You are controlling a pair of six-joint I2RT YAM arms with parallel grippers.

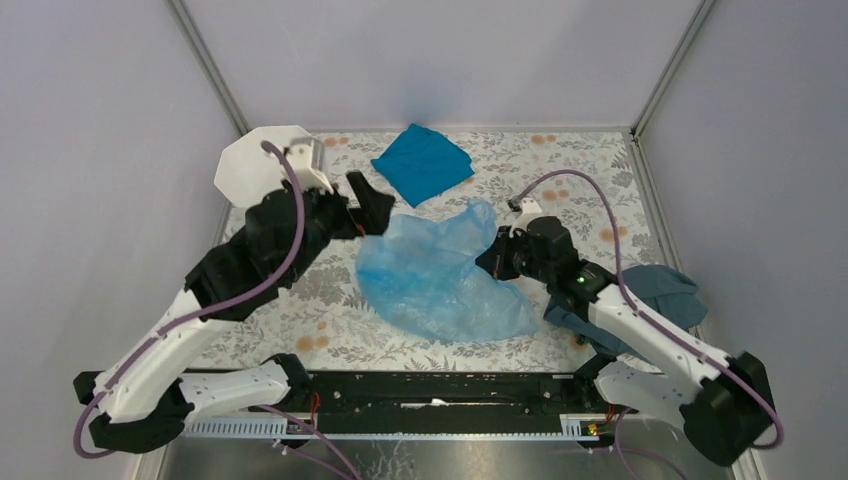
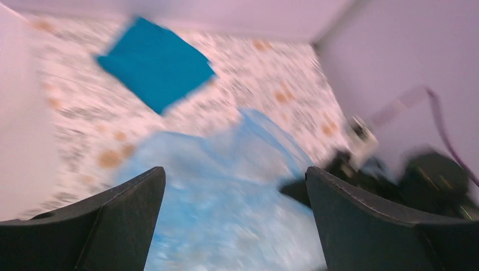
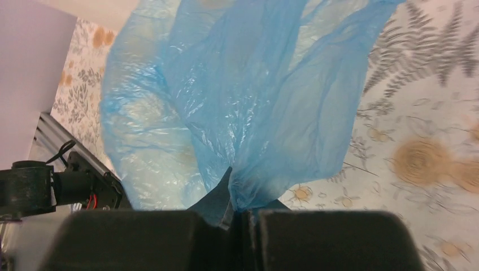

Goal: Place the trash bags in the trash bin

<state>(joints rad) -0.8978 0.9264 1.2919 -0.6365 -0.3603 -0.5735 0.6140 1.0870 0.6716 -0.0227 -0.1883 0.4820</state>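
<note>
The light-blue see-through trash bag (image 1: 440, 275) lies spread on the middle of the table. My right gripper (image 1: 497, 258) is shut on the bag's right edge; in the right wrist view the film (image 3: 237, 101) bunches between the closed gripper tips (image 3: 240, 208). My left gripper (image 1: 370, 205) is open and empty, high above the bag's upper left edge. The left wrist view is blurred, with the bag (image 2: 226, 197) below the spread gripper (image 2: 234, 220). The white faceted trash bin (image 1: 255, 165) is at the far left corner, partly hidden behind my left arm.
A folded teal-blue cloth (image 1: 422, 162) lies at the back middle and also shows in the left wrist view (image 2: 155, 62). A dull grey-blue cloth (image 1: 665, 290) lies at the right edge under my right arm. Walls enclose the table on three sides.
</note>
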